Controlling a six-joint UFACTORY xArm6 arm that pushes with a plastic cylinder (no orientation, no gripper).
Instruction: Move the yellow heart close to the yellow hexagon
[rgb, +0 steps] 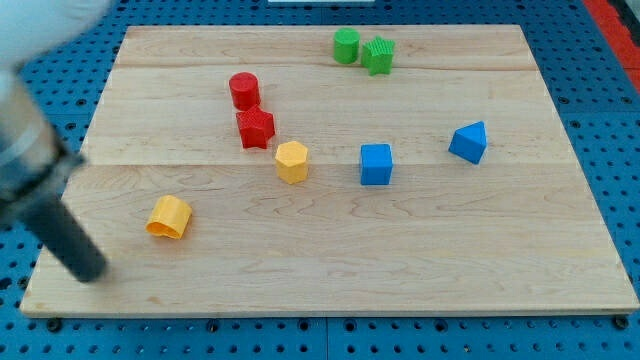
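A: How does the arm sit?

B: It comes in from the view's upper left, blurred and pale, and narrows into the dark rod, which slants down toward the view's right. My tip (92, 272) rests near the bottom left corner of the wooden board (420, 260).

A: Is the tool holding or touching anything?

B: It has nothing to open or close; it is a plain rod, and it grasps nothing. My tip touches no block. The nearest one is the yellow heart (169, 217), which lies up and to the view's right of my tip, with a clear gap of bare wood between them.

A: And the yellow hexagon?

B: The yellow hexagon (291, 161) stands further toward the view's right and higher, near the board's middle, well apart from the heart.

A: What surrounds it?

B: The red star (256, 128) is just up-left of the hexagon, near it, and the red cylinder (244, 90) sits directly above the star, almost touching. The blue cube (376, 164) lies to the hexagon's right, and a blue wedge-like block (469, 141) further right. At the view's top, the green cylinder (346, 45) and green star (379, 55) sit side by side, touching or nearly so.
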